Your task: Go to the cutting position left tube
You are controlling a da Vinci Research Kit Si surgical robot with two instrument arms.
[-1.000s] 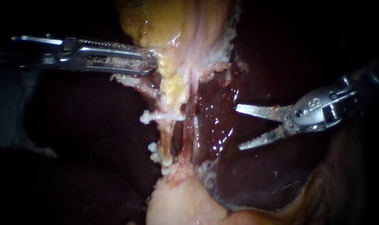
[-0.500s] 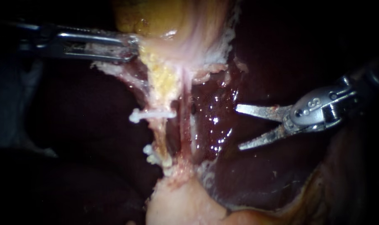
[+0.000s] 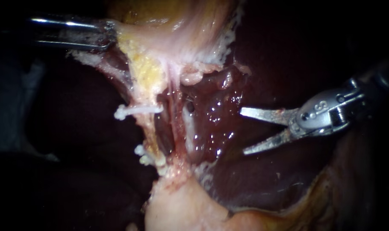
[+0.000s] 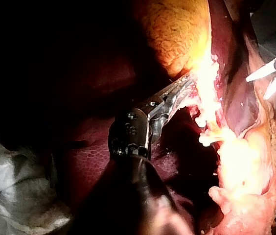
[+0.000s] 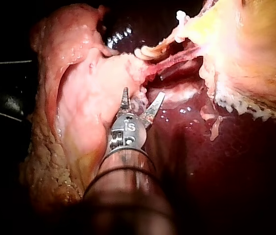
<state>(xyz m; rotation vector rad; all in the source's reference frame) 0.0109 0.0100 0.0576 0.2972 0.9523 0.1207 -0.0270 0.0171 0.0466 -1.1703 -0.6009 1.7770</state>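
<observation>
- Left instrument (image 3: 105, 37) is dragging the gallbladder (image 3: 173, 25) edge farther out, jaws clamped on it. The grip point now sits well beyond the upper clip (image 3: 137, 111), on the side away from the right instrument.
- The whole clipped strand is swinging along with that pull. The upper clip and the lower clips (image 3: 145, 156) are both shifting against the liver (image 3: 280, 55), away from the right instrument.
- Left tube (image 3: 149, 133) is getting stretched taut. It runs from the gallbladder past the upper clip down to the lower clips, with a bare stretch showing just below the upper clip.
- The gap is widening between the left tube and the right tube (image 3: 175, 126), which lies just beside the upper clip's tip, and more wet liver bed is showing there.
- Right instrument (image 3: 243, 131) isn't following. Its blades are spread apart with nothing between them, parked over the liver and well apart from the upper clip.
- Right wrist view agrees: right instrument (image 5: 143, 98) has its blades apart, short of the upper clip (image 5: 150, 50).
- Likely meaning: traction is doing the setup and the cut site is exposed, but the approach isn't done. The blades need to travel across the right tube to straddle the stretch just below the upper clip.
- Risk: snagging the right tube on the way in.
</observation>
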